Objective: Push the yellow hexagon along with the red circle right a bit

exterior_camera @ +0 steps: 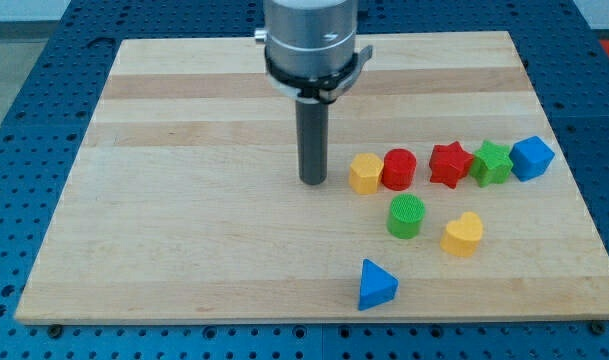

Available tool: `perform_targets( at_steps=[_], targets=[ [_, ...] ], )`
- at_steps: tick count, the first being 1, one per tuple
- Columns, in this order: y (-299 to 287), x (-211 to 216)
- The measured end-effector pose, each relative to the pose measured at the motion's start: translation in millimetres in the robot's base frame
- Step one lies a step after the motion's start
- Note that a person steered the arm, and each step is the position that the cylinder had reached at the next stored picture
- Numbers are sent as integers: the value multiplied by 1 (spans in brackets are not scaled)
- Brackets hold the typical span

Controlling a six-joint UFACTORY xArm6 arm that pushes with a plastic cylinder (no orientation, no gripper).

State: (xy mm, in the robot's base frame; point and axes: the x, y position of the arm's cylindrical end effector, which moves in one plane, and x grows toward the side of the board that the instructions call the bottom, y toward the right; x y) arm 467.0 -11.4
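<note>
The yellow hexagon [364,173] sits on the wooden board [184,200] right of centre, touching the red circle [398,168] on its right. My tip [313,181] rests on the board just left of the yellow hexagon, with a small gap between them. The dark rod rises from the tip to the arm's grey flange at the view's top.
A red star [450,164], a green star [491,163] and a blue cube [531,157] continue the row to the right. A green circle [406,216] and a yellow heart [463,234] lie below the row. A blue triangle [376,285] lies near the bottom edge.
</note>
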Motion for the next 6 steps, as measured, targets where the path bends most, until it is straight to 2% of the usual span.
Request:
perform_targets(
  at_steps=[1, 4, 5, 6],
  targets=[
    [7, 16],
    [57, 3],
    [59, 2],
    [53, 21]
  ],
)
